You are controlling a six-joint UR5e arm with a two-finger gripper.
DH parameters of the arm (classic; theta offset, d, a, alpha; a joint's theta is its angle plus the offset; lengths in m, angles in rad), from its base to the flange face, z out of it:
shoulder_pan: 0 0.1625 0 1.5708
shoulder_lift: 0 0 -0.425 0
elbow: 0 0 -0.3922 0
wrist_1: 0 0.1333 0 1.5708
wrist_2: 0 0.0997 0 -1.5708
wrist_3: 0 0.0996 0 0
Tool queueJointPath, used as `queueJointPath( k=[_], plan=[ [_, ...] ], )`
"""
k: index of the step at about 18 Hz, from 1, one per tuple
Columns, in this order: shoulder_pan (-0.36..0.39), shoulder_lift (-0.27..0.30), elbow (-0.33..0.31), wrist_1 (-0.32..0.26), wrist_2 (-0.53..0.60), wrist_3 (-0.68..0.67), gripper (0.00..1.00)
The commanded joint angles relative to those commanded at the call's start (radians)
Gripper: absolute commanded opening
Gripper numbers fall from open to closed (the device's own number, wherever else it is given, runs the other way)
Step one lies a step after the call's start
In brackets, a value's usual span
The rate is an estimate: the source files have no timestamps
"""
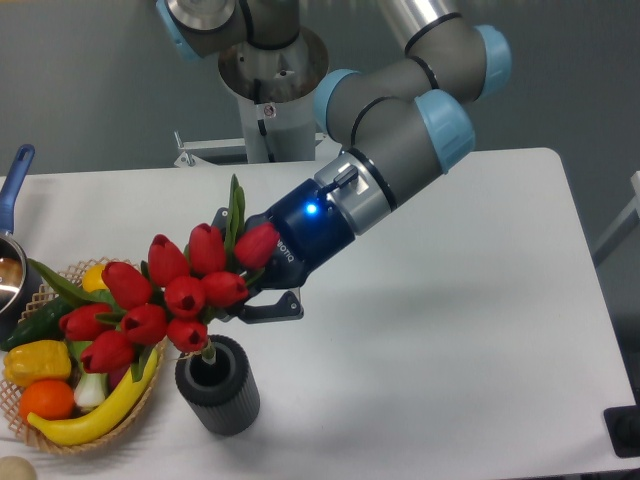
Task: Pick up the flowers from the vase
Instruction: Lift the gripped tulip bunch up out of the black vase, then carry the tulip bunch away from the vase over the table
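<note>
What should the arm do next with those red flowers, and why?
Probably lift a little, straight up. The gripper sits right behind the flowers, seemingly at their stems, though the blooms hide whether it has closed. One green stem end still dips into the mouth of the vase, so a gentle rise would clear it without tipping the vase toward the basket.

Ten red tulip buds [170, 300], one bunch. One ribbed dark vase [219, 395] at 6 o'clock. One wicker basket [70, 440] at 8 o'clock: one banana [95, 412], one orange [46, 399], one yellow pepper [38, 361].
</note>
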State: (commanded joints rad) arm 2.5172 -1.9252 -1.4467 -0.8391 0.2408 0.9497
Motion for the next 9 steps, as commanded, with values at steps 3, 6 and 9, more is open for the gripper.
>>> queueJointPath(
  k=[3,6,9],
  plan=[
    [0.008,0.0,0.022,0.0,0.0,-0.023,0.0],
    [0.051,0.015,0.019,0.0,0.006,-0.026,0.0],
    [0.133,0.034,0.006,-0.002,0.043,-0.023,0.0]
  ],
)
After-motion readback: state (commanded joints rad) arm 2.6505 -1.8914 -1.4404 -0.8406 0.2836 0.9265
